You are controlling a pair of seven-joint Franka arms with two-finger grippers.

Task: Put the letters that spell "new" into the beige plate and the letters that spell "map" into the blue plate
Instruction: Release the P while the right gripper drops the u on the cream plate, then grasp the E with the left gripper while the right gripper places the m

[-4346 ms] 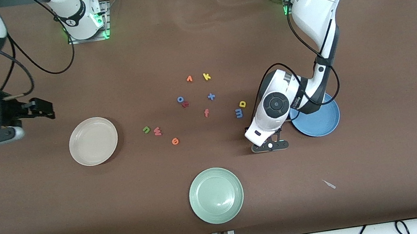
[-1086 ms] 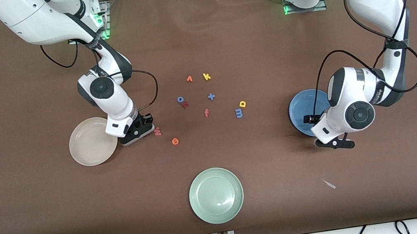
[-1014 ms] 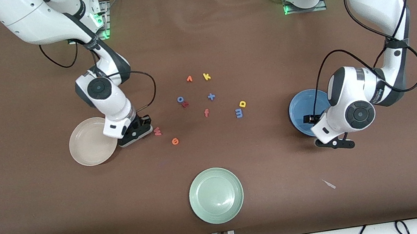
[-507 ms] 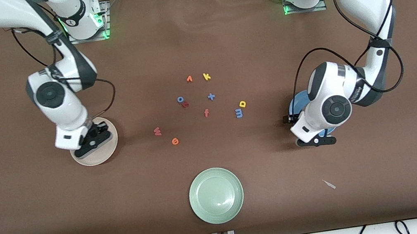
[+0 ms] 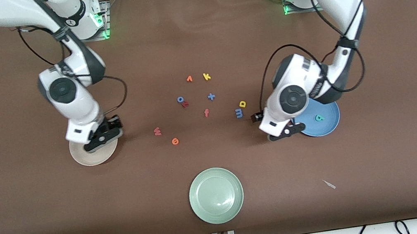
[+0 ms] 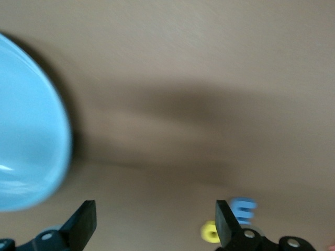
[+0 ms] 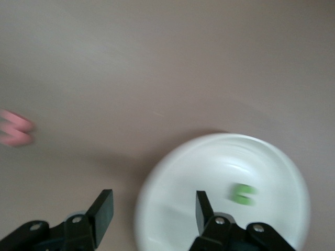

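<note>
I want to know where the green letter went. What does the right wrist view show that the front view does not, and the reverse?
Only the right wrist view shows the green n lying in the beige plate. Only the front view shows the blue plate with the teal p, the orange e and the left gripper. Both show the beige plate, the red-pink w on the table and the open right gripper.
</note>
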